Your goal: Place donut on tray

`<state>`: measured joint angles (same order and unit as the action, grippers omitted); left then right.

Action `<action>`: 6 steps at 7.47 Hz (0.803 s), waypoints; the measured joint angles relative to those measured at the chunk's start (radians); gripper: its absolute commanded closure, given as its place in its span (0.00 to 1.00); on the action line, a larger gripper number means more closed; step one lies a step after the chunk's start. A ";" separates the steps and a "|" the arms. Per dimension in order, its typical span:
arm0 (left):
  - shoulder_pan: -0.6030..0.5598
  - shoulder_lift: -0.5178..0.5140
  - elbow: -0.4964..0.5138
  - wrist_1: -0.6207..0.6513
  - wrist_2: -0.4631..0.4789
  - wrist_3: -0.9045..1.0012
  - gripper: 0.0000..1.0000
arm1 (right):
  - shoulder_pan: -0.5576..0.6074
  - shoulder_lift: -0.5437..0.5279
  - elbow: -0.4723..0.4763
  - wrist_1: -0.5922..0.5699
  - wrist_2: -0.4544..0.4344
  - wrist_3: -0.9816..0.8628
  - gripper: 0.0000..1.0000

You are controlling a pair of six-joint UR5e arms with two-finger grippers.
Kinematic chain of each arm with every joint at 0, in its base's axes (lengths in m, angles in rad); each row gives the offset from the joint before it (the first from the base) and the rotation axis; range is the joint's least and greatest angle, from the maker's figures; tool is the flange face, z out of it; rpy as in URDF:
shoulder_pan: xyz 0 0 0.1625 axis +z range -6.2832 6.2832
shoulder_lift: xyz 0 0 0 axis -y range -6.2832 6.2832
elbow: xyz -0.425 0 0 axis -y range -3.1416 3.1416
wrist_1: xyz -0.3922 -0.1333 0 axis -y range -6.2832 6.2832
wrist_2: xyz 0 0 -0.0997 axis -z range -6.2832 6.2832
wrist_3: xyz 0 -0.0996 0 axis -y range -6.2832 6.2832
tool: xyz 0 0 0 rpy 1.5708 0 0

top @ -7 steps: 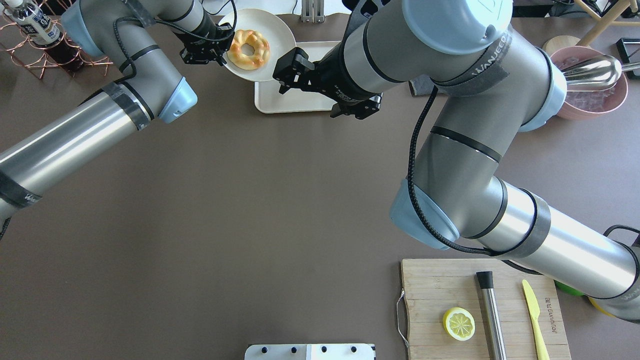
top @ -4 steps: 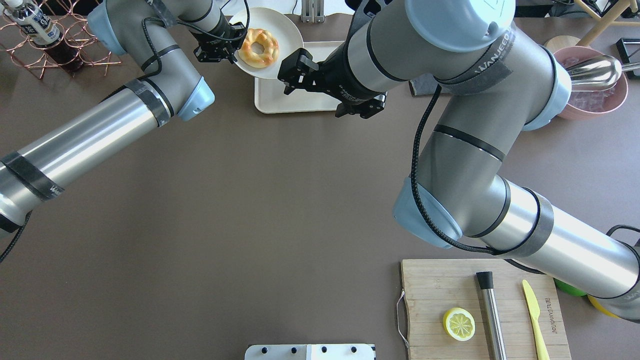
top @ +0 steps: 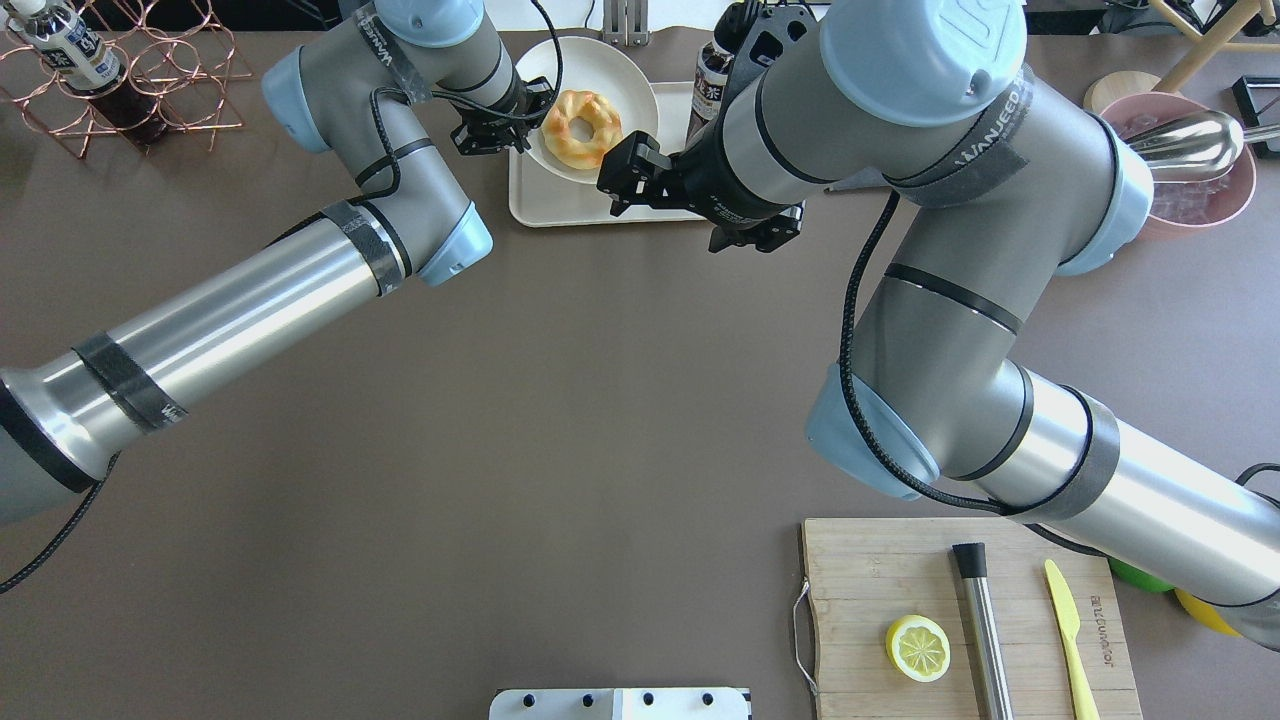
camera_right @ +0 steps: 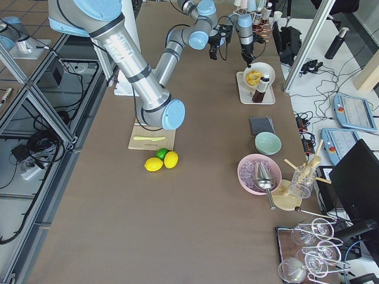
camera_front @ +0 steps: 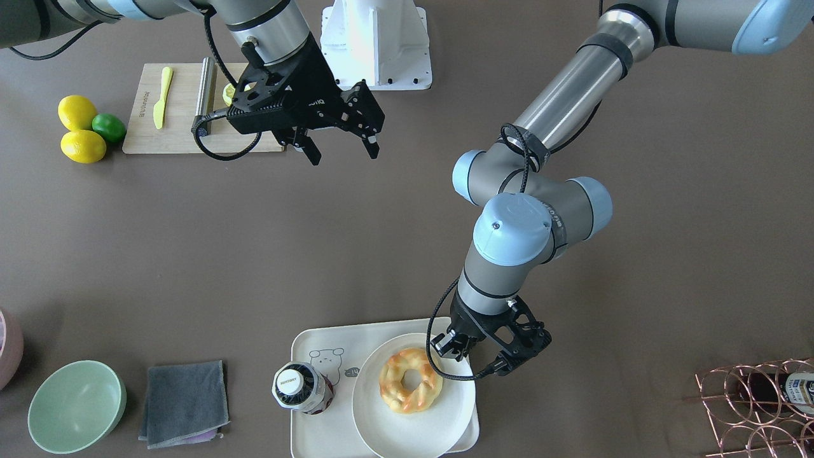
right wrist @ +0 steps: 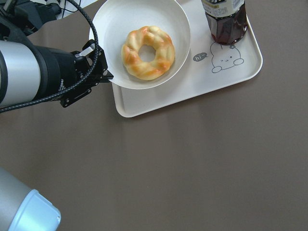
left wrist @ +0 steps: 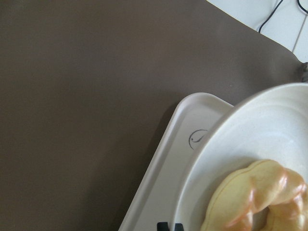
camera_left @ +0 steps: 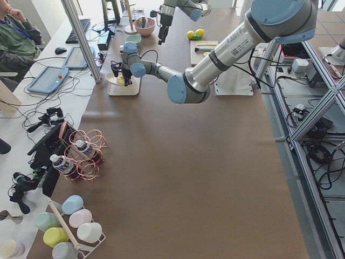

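Observation:
The donut (camera_front: pixel 410 380), a twisted golden ring, lies on a round off-white plate (camera_front: pixel 413 432). My left gripper (camera_front: pixel 448 346) is shut on the plate's rim and holds it over the cream tray (camera_front: pixel 318 337); I cannot tell whether the plate touches the tray. In the overhead view the donut (top: pixel 581 128) and plate (top: pixel 630 95) overlap the tray (top: pixel 560 205). The right wrist view shows the donut (right wrist: pixel 147 53), the plate (right wrist: pixel 115 24), the tray (right wrist: pixel 192 82) and my left gripper (right wrist: pixel 103 74). My right gripper (camera_front: pixel 343 151) is open and empty, apart from the tray.
A dark drink bottle (camera_front: pixel 299 388) stands on the tray beside the plate. A grey cloth (camera_front: pixel 184 401) and green bowl (camera_front: pixel 76 404) lie nearby. A cutting board (top: pixel 970 620) holds a lemon half (top: pixel 917 647). A copper wire rack (top: pixel 130 70) stands at the far left.
My left arm has carried the plate with the donut rightward, from beside the tray to over it. My right gripper has shifted slightly right and stays open.

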<state>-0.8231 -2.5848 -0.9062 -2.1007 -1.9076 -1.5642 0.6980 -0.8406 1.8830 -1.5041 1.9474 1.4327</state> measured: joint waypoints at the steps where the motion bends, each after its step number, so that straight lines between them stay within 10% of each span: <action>1: 0.003 0.003 -0.004 -0.004 0.013 0.000 0.02 | 0.000 -0.001 0.000 -0.005 -0.001 -0.001 0.00; 6: -0.023 0.173 -0.276 0.036 -0.007 0.083 0.01 | 0.019 -0.014 -0.020 -0.107 0.000 -0.122 0.00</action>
<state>-0.8464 -2.4115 -1.1821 -2.0651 -1.9143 -1.4817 0.7166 -0.8545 1.8632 -1.6111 1.9470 1.3105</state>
